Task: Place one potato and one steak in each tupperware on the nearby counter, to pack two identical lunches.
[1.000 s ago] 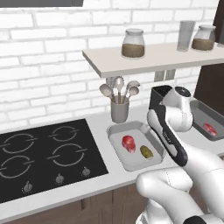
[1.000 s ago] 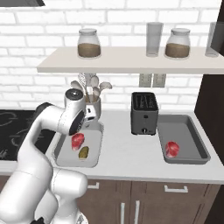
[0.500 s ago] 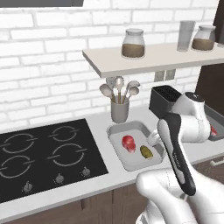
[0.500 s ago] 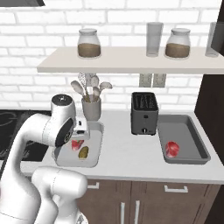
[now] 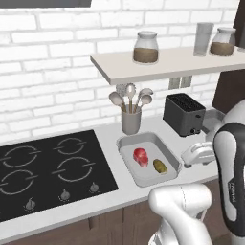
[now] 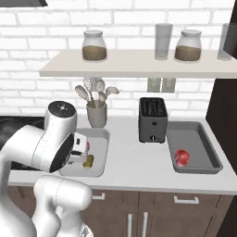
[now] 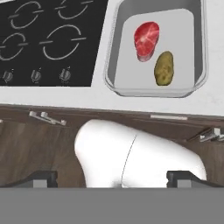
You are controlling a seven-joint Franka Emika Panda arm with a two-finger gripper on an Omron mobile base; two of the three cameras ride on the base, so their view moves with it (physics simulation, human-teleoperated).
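Hand view looks down on the light grey tupperware (image 7: 199, 52), which holds one steak (image 7: 146, 38) and one potato (image 7: 164, 68) lying just beside each other, apart from the rim. That tray sits on the counter (image 7: 144, 104) beside the black cooktop (image 7: 48, 39). In the right base view the darker grey tupperware (image 6: 208, 155) lies at the far end of the counter past the toaster (image 6: 152, 119), and it holds a single steak (image 6: 183, 158); I see no potato in it. So one lunch looks packed and the other looks half done.

The gripper (image 7: 113, 178) hangs out over the cabinet fronts, well back from the light tray, with its jaws spread wide and nothing between them.

Where a spare potato lies I cannot tell from these pictures. The risk, as I judge it, is that the arm reaches for the only potato in sight and robs the finished tray, leaving the lunches uneven. The utensil holder (image 5: 130, 120) stands just behind the light tray, so a low sweep toward the wall could knock it.
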